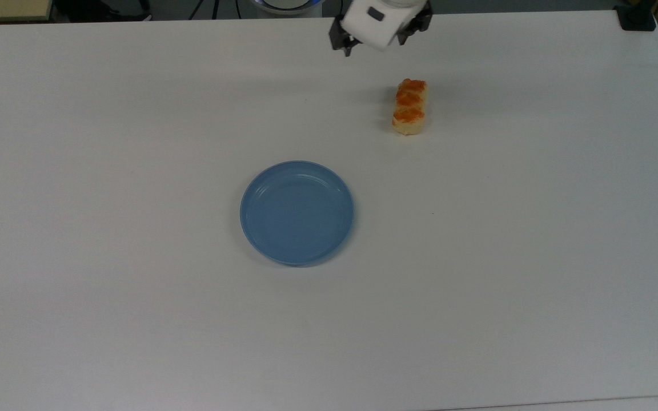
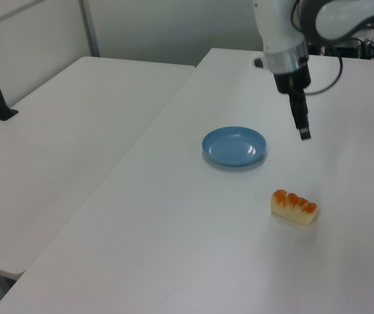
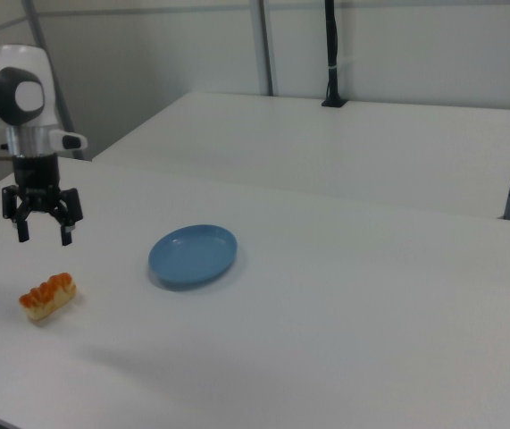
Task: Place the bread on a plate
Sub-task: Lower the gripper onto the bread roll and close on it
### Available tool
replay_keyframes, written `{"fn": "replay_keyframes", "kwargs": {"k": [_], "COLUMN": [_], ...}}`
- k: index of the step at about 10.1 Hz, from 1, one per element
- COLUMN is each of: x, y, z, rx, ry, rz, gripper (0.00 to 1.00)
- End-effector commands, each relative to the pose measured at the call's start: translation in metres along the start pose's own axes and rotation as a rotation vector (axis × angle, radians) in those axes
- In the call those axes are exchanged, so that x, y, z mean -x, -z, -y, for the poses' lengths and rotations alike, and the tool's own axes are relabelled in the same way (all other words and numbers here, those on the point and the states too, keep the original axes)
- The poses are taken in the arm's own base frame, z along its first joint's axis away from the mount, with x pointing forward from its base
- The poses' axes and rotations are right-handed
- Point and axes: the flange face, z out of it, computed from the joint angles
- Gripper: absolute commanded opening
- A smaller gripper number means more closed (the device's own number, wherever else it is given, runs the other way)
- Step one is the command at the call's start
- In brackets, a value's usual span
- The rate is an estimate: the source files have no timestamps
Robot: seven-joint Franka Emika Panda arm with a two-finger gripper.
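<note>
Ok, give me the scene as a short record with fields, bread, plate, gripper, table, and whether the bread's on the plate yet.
bread: lies on the table, apart from the plate, glazed bumps up
plate: blue, round, nothing on it
gripper: open, in the air above the table, near the bread, holding nothing
table: white
bread on plate: not yet
</note>
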Motion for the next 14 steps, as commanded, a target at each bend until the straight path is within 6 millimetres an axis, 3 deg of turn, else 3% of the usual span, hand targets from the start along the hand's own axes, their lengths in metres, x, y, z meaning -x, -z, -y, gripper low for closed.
{"fn": "replay_keyframes", "kwargs": {"k": [1,3,6,7,8,9,10,13,14], "x": [-0.025,-0.055,-0.080,-0.084,-0.085,-0.085,-0.087,-0.083,-0.088], "y": [-0.052,-0.098,-0.147,-0.155,-0.155,-0.153,-0.142,-0.102,-0.083], "z": [0.046,0.068,0.086,0.087,0.087,0.086,0.084,0.056,0.035], "rx": [-0.010,-0.007,0.078,0.100,0.100,0.097,0.088,0.064,0.050], "ry": [-0.096,-0.112,-0.159,-0.179,-0.186,-0.189,-0.196,-0.239,-0.269], "rz": [-0.004,0.001,-0.010,-0.020,-0.022,-0.025,-0.038,-0.059,-0.072], "gripper": [1.00,1.00,1.00,1.00,0.84,0.41,0.17,0.14,0.15]}}
